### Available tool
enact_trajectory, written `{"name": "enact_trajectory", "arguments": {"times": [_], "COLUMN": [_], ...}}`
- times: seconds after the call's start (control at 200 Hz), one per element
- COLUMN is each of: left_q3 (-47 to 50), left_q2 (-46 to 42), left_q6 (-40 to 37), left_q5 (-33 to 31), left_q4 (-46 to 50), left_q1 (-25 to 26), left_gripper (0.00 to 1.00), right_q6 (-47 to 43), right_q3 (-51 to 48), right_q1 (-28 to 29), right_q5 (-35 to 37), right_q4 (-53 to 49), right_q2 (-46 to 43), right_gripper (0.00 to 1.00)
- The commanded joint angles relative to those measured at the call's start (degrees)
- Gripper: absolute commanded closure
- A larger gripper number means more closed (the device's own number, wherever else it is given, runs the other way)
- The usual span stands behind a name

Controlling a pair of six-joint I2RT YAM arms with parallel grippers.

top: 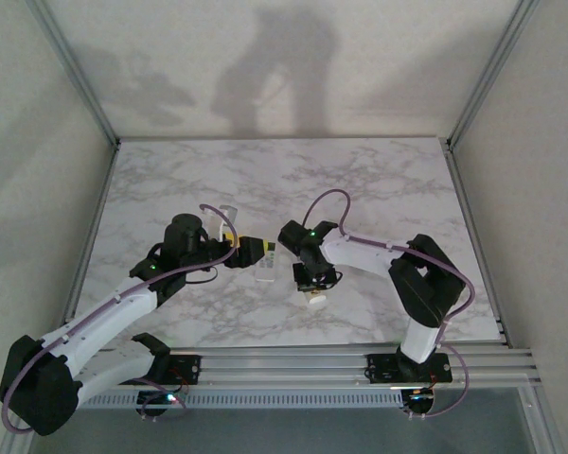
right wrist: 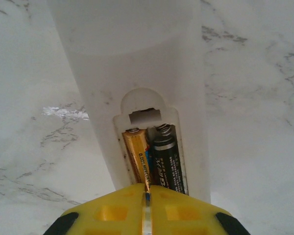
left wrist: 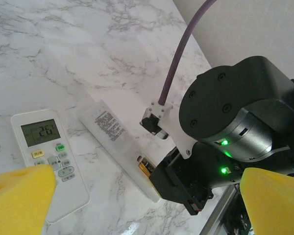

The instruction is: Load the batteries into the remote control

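Yellow-padded right gripper [right wrist: 146, 208], fingers pressed together on nothing, hovers at the gold and black batteries [right wrist: 159, 156] seated in the back of the slim white remote control [right wrist: 137, 63] on the marble tabletop [right wrist: 29, 161]; an off-centre push could pop one out, since the wide-open, empty left gripper [left wrist: 148, 186] braces nothing.

The remote control [right wrist: 137, 63] is white, the batteries [right wrist: 165, 159] gold and black — the table [right wrist: 255, 122] grey-veined marble.
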State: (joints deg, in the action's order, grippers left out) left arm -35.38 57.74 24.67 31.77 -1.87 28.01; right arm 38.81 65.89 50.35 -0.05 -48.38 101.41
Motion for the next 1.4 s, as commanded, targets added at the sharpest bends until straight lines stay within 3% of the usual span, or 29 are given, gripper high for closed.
{"name": "enact_trajectory", "arguments": {"times": [0.0, 0.2, 0.436, 1.392], "left_q3": [0.31, 0.32, 0.37, 0.65], "left_q2": [-0.86, -0.86, -0.93, -1.92], "left_q6": [-0.18, -0.17, -0.06, -0.32], "left_q5": [0.31, 0.35, 0.47, 0.18], "left_q4": [-1.52, -1.47, -1.65, -1.12], "left_q1": [-0.42, -0.41, -0.41, -0.41], "left_gripper": [0.04, 0.04, 0.04, 0.03], "right_q6": [0.55, 1.77, 2.18, 0.0], "right_q3": [-0.29, 0.39, -1.44, -2.04], "right_q1": [0.52, 0.5, 0.43, 0.73], "right_q5": [0.88, 0.71, 5.09, 4.13], "right_q4": [-0.79, -0.9, -2.86, -0.65], "right_q2": [1.87, -3.45, -5.66, 0.55], "right_gripper": [0.89, 0.88, 0.75, 0.9]}}
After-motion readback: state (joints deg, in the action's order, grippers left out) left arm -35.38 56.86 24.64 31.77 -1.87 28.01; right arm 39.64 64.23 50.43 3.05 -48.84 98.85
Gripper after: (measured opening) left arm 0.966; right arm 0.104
